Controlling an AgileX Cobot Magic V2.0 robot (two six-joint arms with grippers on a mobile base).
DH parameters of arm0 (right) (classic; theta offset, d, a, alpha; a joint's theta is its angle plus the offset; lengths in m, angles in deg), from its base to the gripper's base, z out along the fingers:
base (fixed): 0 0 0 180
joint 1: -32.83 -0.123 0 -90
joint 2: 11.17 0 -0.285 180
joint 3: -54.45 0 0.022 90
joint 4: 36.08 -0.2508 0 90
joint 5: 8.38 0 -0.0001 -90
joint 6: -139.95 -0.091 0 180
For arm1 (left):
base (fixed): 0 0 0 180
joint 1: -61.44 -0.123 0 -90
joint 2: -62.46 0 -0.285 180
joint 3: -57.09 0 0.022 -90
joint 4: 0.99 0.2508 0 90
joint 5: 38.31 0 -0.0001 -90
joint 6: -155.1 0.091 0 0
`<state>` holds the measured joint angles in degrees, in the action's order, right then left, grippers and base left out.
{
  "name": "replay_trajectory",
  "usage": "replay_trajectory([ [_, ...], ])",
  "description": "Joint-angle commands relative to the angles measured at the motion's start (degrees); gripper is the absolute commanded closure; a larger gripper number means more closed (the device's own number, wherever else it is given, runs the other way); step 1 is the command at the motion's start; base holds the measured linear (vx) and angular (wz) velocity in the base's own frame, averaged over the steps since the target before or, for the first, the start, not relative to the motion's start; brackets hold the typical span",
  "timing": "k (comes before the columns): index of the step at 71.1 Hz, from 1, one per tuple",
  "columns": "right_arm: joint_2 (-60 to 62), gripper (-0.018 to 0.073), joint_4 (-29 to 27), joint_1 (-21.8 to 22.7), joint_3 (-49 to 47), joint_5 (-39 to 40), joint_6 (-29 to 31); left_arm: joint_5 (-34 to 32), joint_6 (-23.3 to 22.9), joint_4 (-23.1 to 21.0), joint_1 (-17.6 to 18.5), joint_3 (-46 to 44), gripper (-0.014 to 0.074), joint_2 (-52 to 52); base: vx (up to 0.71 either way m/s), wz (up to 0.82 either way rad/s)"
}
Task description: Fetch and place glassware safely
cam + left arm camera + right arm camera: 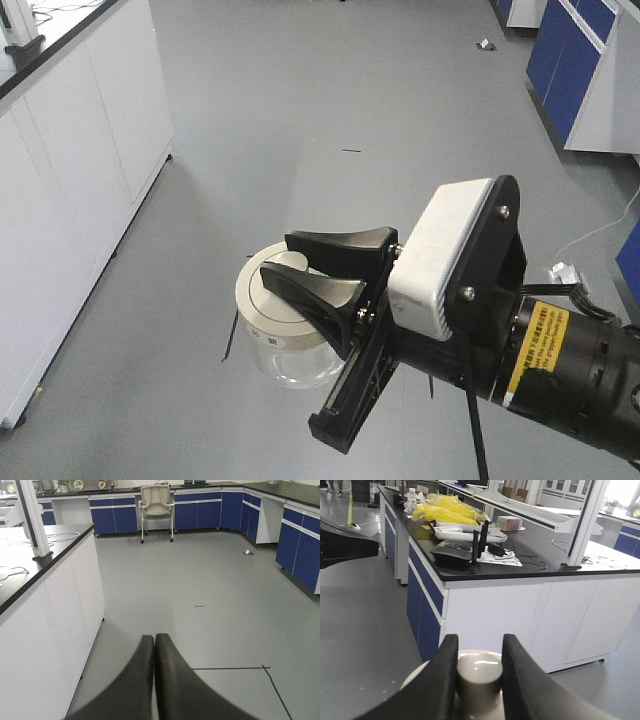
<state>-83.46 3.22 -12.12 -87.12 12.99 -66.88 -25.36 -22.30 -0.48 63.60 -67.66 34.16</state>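
The right gripper (278,256) is clamping the central knob (479,679) of the glass jar (290,360), with a black finger pressing on either side of it. The jar is hanging in the air above the grey floor (300,90), near the middle of the front view. It is sitting lid uppermost: the cream-white lid (262,305) is facing up and the clear body is hanging beneath, so its short axis is running roughly top to bottom. The exact tilt cannot be told. Small dark marks on the lid rim (258,335) are showing but are too small to read. A yellow label (540,345) with black print is wrapping the arm behind the gripper, and its text is not legible. Only the front view is showing the glass body; the right wrist view is showing just the knob and lid top between the fingers, with a black-topped bench (530,565) carrying yellow bags (447,512) beyond. The left wrist view is showing the left gripper (154,638) with its fingers pressed together on nothing, a chair (156,502) and blue cabinets (210,510) standing far across the floor.
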Motion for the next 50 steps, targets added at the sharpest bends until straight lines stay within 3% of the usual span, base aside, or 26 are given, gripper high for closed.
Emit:
replay_trajectory([
  [1, 1.39, 0.0560, -1.05, -0.03, -1.83, 4.70, 0.16, -4.09, -0.28, -0.19, -0.15, -1.43, 0.0603, -0.51, 0.33, -0.01],
  [50, 1.39, 0.0559, -1.05, -0.03, -1.83, 4.70, 0.16, -4.09, -0.28, -0.19, -0.15, -1.43, 0.0603, -0.51, 0.37, -0.09],
])
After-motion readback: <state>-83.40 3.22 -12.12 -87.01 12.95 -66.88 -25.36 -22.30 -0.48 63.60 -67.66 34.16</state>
